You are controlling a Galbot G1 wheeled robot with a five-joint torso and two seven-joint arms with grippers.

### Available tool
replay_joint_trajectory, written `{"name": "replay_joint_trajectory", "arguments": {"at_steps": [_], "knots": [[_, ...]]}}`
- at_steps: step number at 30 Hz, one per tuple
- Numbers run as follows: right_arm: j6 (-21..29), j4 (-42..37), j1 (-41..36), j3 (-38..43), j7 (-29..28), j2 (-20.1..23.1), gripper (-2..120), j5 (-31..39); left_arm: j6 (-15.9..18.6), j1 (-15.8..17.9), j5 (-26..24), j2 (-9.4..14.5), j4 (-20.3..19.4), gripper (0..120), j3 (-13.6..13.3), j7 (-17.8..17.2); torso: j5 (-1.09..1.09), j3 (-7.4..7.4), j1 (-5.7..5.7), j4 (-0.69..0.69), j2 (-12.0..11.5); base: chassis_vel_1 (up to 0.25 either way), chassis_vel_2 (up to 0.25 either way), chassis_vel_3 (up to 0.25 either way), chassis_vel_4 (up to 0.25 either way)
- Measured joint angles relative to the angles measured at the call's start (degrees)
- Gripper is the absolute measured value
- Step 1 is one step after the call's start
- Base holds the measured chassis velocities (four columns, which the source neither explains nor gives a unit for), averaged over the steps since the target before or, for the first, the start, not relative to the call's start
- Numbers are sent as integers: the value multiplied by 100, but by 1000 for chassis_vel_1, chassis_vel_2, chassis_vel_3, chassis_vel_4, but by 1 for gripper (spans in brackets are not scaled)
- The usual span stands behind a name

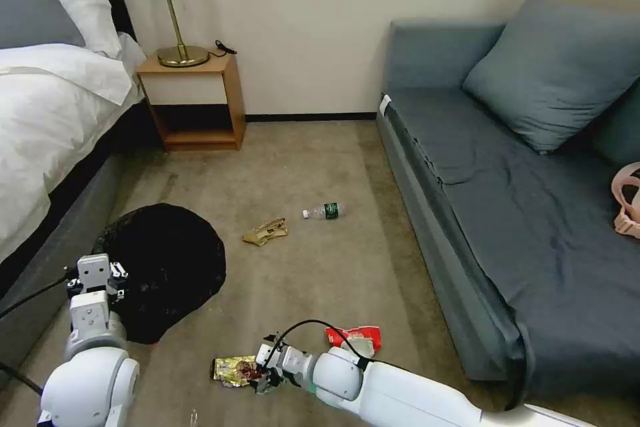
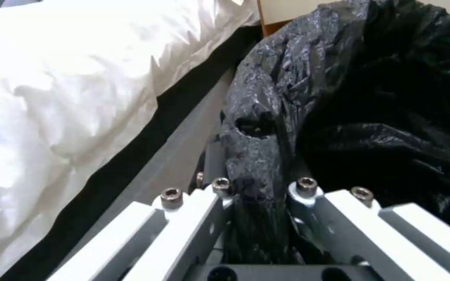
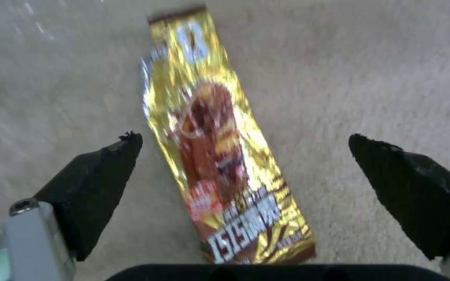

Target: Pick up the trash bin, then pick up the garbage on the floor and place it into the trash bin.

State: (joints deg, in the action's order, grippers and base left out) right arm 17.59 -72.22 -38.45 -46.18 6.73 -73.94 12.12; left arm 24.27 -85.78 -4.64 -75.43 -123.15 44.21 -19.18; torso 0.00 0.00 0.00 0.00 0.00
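The bin point(image 1: 167, 267) is held up off the carpet point(image 1: 313, 160) beside the bed point(image 1: 47, 120), its black bag point(image 2: 371, 97) crinkling over the rim. The left gripper point(image 2: 259, 195) is pinching that rim on the side away from the nightstand point(image 1: 193, 103) — fingers closed together on a fold of the bag.

Further from the bin toward the sofa point(image 1: 507, 213), the gold wrapper point(image 3: 220, 156) is lying flat on the carpet. The right gripper point(image 3: 246, 156) is hovering just over it, black fingertips point(image 3: 100, 171) spread wide to either side and touching nothing.

The red-and-white wrapper point(image 1: 357, 339) is lying just beyond the right arm, nearer the sofa. The tan paper point(image 1: 265, 232) and the bottle point(image 1: 323, 211) are lying between bin and sofa — well apart from both grippers.
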Motion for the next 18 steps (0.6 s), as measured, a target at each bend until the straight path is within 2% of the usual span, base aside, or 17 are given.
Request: {"name": "replay_joint_trajectory", "arguments": {"at_steps": [4, 18], "knots": [[-116, 403, 143, -202, 81, -70, 100, -124, -15, -20, 20, -11, -36, 5, -35, 0, 0, 0, 0, 0, 0, 0, 0, 0, 0], [-194, 820, 95, -138, 98, -191, 100, -279, -67, -33, 7, -14, -30, 5, -53, 11, 0, 0, 0, 0, 0, 0, 0, 0, 0]]}}
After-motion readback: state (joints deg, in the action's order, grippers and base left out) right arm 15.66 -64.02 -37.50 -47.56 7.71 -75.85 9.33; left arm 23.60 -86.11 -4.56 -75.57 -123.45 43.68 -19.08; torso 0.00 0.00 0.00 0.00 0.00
